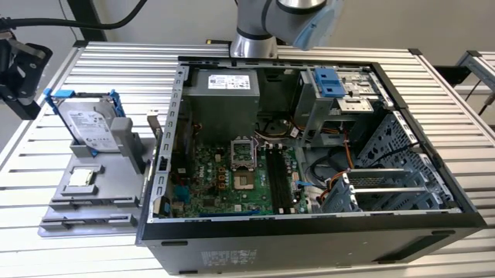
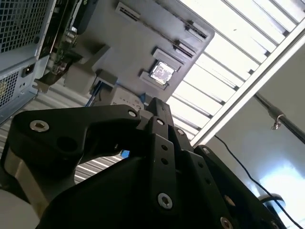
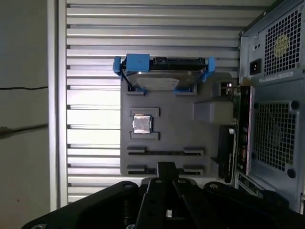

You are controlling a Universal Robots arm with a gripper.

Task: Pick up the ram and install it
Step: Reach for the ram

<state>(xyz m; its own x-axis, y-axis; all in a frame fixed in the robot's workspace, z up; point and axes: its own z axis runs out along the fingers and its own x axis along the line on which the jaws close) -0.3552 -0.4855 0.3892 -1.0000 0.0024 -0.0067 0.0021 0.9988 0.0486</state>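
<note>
Logging current state: in the exterior view the hand [image 1: 17, 66] hangs over the worktop [image 1: 116, 58] edge, at about 10 o'clock from the grey holder [image 1: 108, 188], which sits at 9 o'clock of the open case [image 1: 309, 225]. In the first wrist view I read the hand as closed and empty. I take the ram [image 3: 164, 152] to be the thin dark strip standing on edge in a holder slot, just beside the processor chip [image 3: 142, 124] and well apart from the memory slots [image 1: 279, 174]. Judgement: light, stiff, brittle, easily scratched. Best held across its flat faces at mid-length, clear of the contact edge.
</note>
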